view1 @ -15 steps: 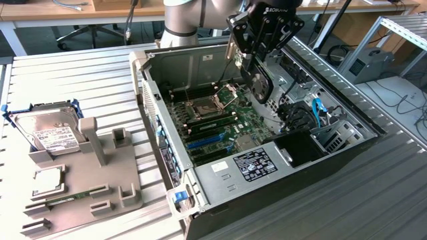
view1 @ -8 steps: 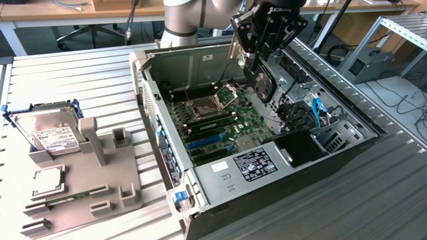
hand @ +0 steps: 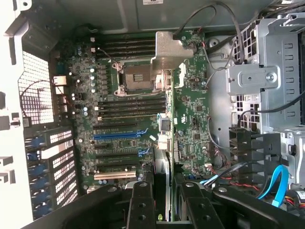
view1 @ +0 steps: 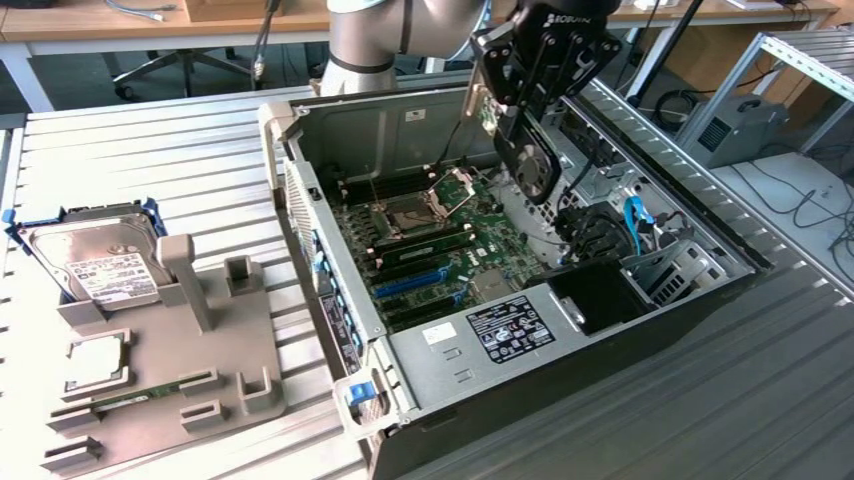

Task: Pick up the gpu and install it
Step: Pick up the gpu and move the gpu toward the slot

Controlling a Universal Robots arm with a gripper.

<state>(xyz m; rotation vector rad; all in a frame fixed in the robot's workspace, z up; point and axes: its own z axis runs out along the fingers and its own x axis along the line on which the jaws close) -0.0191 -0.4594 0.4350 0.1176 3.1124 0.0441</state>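
Observation:
My gripper [view1: 511, 108] hangs over the open computer case [view1: 300, 190], shut on the gpu [view1: 526, 155]. The card hangs down from the fingers with its black round fan facing the exterior view's left, above the right side of the green motherboard [view1: 427, 250]. In the wrist view the gpu [hand: 161, 174] shows edge-on between my two black fingers [hand: 142, 205], with the gripper [hand: 164, 202] looking straight down at the motherboard [hand: 133, 95]. The long blue expansion slot [hand: 119, 135] lies well below the card's lower edge, and the card is still apart from it.
A silver hard drive [view1: 100, 260], a narrow green memory stick [view1: 134, 393] and a square chip [view1: 96, 365] sit in a grey holder [view1: 200, 340] at the exterior view's left. Inside the case are a metal drive cage [hand: 267, 81], blue cables [hand: 281, 186] and a silver power supply [view1: 601, 295].

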